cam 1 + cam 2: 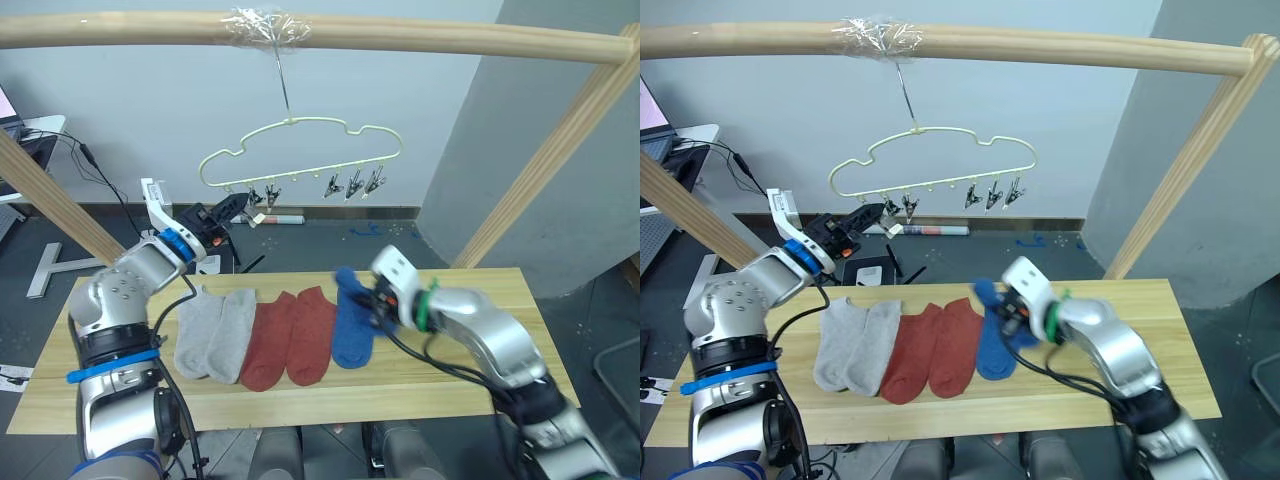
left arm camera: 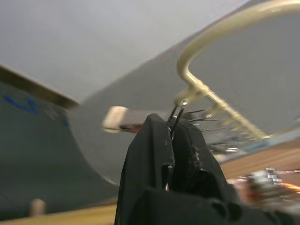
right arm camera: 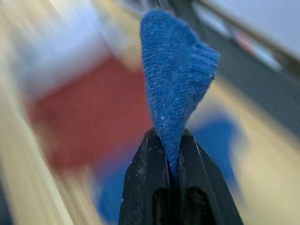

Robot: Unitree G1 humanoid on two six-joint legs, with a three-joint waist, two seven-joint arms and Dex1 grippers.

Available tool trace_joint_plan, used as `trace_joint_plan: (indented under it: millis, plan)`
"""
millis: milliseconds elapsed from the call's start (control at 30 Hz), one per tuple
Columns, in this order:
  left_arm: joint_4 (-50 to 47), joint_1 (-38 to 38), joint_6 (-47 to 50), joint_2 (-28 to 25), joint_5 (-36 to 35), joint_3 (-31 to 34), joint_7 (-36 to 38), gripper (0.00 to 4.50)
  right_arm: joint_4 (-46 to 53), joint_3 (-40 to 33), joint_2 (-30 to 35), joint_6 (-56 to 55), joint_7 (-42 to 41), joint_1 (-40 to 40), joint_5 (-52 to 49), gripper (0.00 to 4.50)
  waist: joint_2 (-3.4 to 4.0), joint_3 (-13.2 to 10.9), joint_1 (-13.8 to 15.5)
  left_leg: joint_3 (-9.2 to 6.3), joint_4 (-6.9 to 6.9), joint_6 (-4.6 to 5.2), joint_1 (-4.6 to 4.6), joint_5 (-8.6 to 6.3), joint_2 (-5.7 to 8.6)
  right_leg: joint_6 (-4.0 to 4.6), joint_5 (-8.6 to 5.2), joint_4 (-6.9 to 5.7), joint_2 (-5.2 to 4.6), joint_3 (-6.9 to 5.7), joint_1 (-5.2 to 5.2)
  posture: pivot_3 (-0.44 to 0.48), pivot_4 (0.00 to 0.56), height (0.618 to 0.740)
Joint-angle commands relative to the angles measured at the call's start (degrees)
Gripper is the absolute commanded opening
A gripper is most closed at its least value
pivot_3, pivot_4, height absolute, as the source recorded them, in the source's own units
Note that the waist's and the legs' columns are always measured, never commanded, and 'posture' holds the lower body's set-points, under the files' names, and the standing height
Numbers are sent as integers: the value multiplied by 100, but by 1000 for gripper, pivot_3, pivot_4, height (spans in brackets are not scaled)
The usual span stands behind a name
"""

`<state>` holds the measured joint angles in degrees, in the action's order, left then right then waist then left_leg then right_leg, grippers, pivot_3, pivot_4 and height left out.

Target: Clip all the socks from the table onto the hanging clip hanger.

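The pale yellow clip hanger (image 1: 300, 150) hangs by its hook from the top pole, with metal clips (image 1: 350, 185) along its lower wire. My left gripper (image 1: 232, 208) is raised at the hanger's left end and shut on the leftmost clip (image 2: 177, 112). Two grey socks (image 1: 213, 332) and two rust red socks (image 1: 290, 335) lie side by side on the table (image 1: 470, 385). My right gripper (image 3: 168, 140) is shut on one end of a blue sock (image 3: 176, 79), lifting it just above the table; more blue (image 1: 352, 335) lies beneath it.
A round wooden pole (image 1: 450, 40) crosses overhead, and slanted poles (image 1: 550, 150) rise from behind both ends of the table. Cables and small items lie on the dark floor (image 1: 320, 240) behind the table. A grey wall panel (image 1: 560, 120) stands at the right.
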<state>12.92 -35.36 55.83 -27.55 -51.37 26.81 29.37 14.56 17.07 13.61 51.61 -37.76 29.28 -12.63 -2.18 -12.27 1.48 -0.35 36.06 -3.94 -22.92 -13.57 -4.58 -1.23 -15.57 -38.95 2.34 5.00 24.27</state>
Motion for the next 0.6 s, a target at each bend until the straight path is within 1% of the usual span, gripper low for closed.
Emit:
trace_joint_plan:
  millis: [33,67,133,200,267,400,600]
  plan:
    - [-251,-24,382,-84,-387,165,-8,0,-343,-151,-211,141,105,264,-185,38,-3,-1,90,0,0,0,-4,0,0,2,-1,2,-4,-7,-1,255,217,740]
    - [-366,-19,492,-35,-517,184,-58,0,-595,-109,-322,81,34,475,-220,38,-7,-6,152,-3,0,-3,-11,0,2,6,-6,3,-9,-8,-3,270,219,740]
    - [-509,-13,623,27,-671,212,-135,0,-894,-52,-426,-4,-55,718,-269,38,-11,-20,226,4,1,-11,-22,-4,8,31,0,9,-23,-8,0,270,219,740]
    - [-755,66,758,63,-840,178,-163,0,-1285,-151,-659,-138,27,1009,-301,38,-11,-25,284,14,2,-16,-40,-7,14,33,0,12,-34,-3,15,284,218,740]
    - [-809,95,727,132,-921,280,-323,0,-1537,-144,-771,-246,6,1232,-303,38,-12,-26,312,13,3,-17,-57,-7,15,34,1,12,-35,-4,34,286,219,740]
    - [-911,231,864,86,-1126,313,-374,0,-1761,-103,-845,-390,-27,1388,-282,38,-12,-26,314,4,3,-20,-90,-5,12,35,2,-4,-34,-13,77,291,216,740]
    - [-995,296,853,47,-1233,260,-382,0,-1921,-125,-1006,-487,-45,1636,-309,38,-12,-26,316,-3,5,-25,-97,-2,13,36,2,-4,-35,-21,78,298,214,740]
